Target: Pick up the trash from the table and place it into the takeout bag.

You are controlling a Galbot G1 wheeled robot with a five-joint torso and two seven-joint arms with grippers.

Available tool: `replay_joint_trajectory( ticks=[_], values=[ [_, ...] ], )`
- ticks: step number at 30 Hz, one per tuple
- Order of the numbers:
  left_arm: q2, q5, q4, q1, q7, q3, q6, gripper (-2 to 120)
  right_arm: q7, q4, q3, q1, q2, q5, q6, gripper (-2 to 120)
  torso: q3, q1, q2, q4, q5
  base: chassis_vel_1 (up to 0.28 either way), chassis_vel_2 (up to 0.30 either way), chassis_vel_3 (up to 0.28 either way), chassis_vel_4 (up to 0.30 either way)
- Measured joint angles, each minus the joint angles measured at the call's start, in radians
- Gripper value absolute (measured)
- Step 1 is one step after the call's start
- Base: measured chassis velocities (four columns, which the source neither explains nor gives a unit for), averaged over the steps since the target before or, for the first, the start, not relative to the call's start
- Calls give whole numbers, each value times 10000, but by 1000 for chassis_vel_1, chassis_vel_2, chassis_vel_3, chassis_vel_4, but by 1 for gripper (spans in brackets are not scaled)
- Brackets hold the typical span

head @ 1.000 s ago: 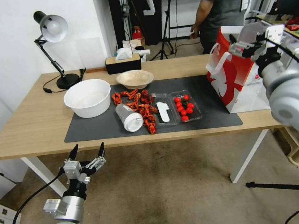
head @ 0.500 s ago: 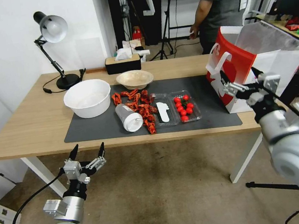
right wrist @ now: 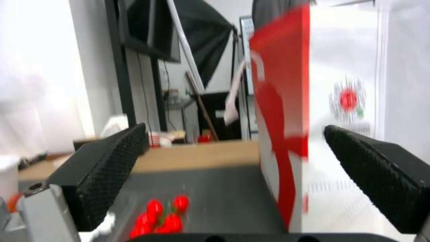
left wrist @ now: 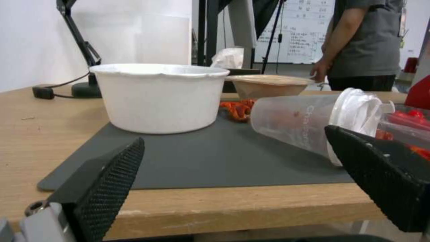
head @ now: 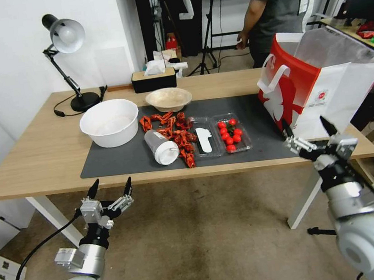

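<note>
On the light-wood table a clear white-lidded plastic cup lies on its side on a dark mat. In the left wrist view the same cup lies close ahead. A shallow beige bowl stands farther back. The red and white takeout bag stands open at the table's right end; the right wrist view shows the bag near. My right gripper hangs open and empty at the front edge, just before the bag. Below the front edge on the left, my left gripper is open and empty.
A big white bowl stands left of the cup. Red shell scraps and a clear tray of tomatoes lie mid-mat. A desk lamp and tissue box stand at the back. A person stands behind the table.
My right arm has come down from above the bag's opening to the table's front edge before the bag, fingers open. The left arm has stayed put.
</note>
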Motion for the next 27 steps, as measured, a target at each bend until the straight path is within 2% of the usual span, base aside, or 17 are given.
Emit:
replay_joint_trajectory(
  ticks=[9, 27],
  values=[
    [-46, 33, 87, 35, 24, 134, -19, 100, -93, -772, -277, -507, 584, -204, 41, 100, 0, 0, 0, 0, -1, 0, 0, 0, 0],
    [-155, 87, 146, 13, 29, 208, -41, 100, -54, -1065, -208, -908, 767, -190, 12, 100, 0, 0, 0, 0, -1, 0, 0, 0, 0]
  ],
)
